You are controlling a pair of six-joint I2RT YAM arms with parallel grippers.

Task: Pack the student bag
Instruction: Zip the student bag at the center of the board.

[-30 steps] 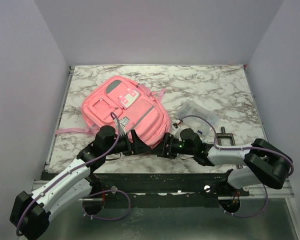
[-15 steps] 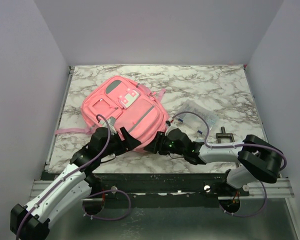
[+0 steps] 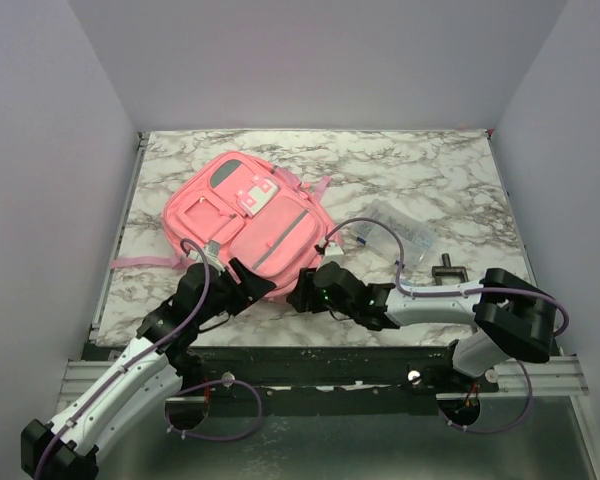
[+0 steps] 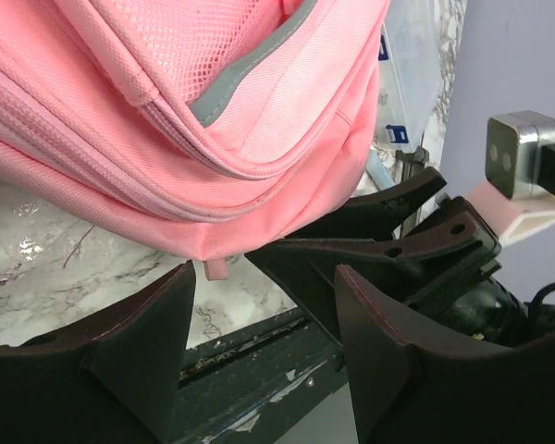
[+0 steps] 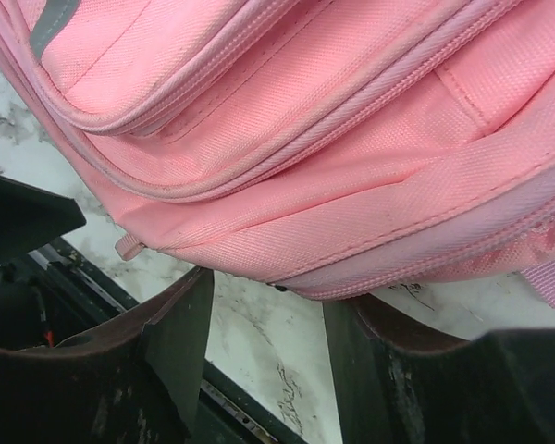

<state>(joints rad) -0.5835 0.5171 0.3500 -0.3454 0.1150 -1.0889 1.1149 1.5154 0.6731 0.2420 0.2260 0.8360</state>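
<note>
The marble-veined table is a smooth slab, white and grey. On its left half the student bag lies flat, front up: soft pink woven fabric, puffy and rounded, with grey trim, mesh and ridged zip seams. Its near corner sits between the two arms. The left gripper has its matte black wedge fingers spread just under that corner, grasping nothing. The right gripper is likewise released, the bag's hem at its tips. Further right lies a clear plastic box, then a small black fitting.
</note>
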